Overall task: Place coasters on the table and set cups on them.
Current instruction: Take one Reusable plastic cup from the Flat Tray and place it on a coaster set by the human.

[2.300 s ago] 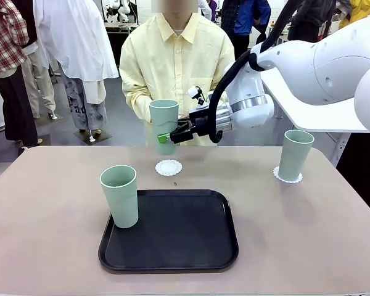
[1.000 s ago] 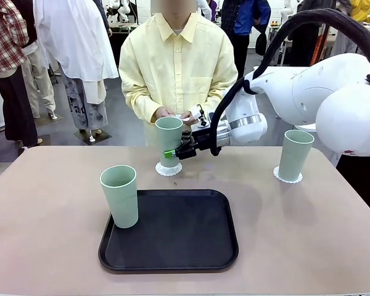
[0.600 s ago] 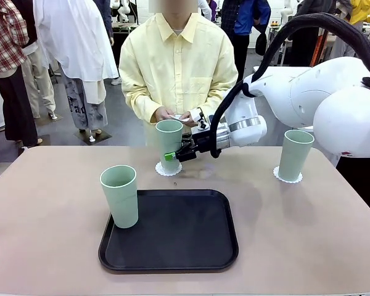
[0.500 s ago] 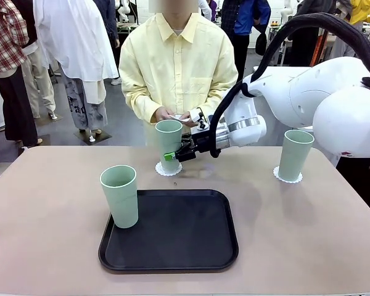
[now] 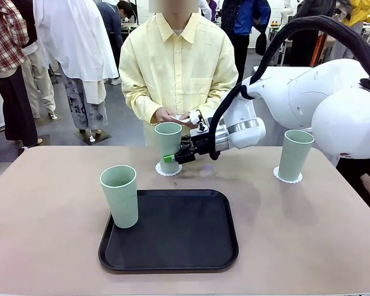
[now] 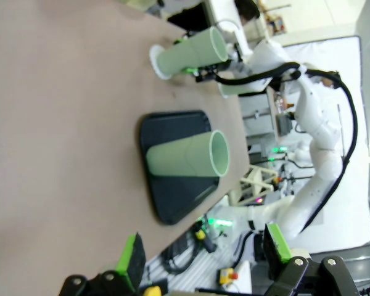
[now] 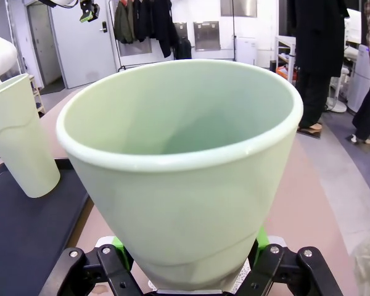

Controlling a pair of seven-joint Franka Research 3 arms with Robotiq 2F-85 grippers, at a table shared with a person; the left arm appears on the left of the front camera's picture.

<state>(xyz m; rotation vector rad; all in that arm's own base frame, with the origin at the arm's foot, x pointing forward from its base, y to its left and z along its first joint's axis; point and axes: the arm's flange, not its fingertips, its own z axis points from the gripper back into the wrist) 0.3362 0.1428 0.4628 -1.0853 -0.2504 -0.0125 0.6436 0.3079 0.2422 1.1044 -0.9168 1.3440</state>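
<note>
Progress: cup right of tray (image 5: 294,154) done; right hand (image 5: 171,158) grips second cup (image 5: 168,137) on coaster (image 5: 175,172) behind tray (image 5: 172,246); tray-corner cup (image 5: 119,197) pending.

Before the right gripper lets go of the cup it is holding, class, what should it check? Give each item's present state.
1. Held cup upright over its coaster: ok.
2. Its base fully down on the coaster: ok.
3. Right gripper shut on the held cup: ok.
4. Person's hands clear of the release: cannot tell; they show just behind the rim.
5. Left gripper open, well away from the cups: ok.
6. Third cup on a coaster: not ok; it stands on the black tray.
</note>
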